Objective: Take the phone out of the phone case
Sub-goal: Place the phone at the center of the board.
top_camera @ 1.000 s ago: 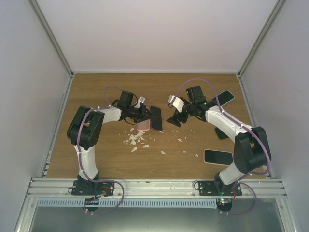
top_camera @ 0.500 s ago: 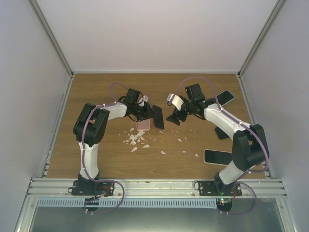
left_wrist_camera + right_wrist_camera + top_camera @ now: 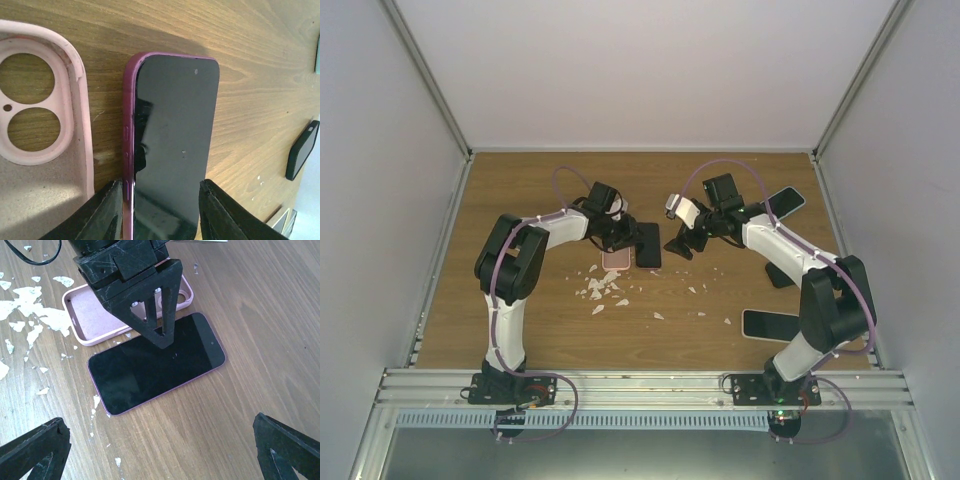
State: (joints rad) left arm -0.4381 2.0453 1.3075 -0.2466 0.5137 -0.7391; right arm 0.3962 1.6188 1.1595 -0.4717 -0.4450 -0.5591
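Both arms wore white shells between bulky black joints, the left arm and the right arm alike. A thin purple cable looped along each. The left gripper had scuffed black triangular fingers with cut-out windows. The bases were black.

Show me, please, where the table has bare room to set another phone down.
The table is bare along its far edge, along the near rail at centre, and left of the left arm. The middle is crowded: phone, pink case, white scraps. Other phones take the right side.
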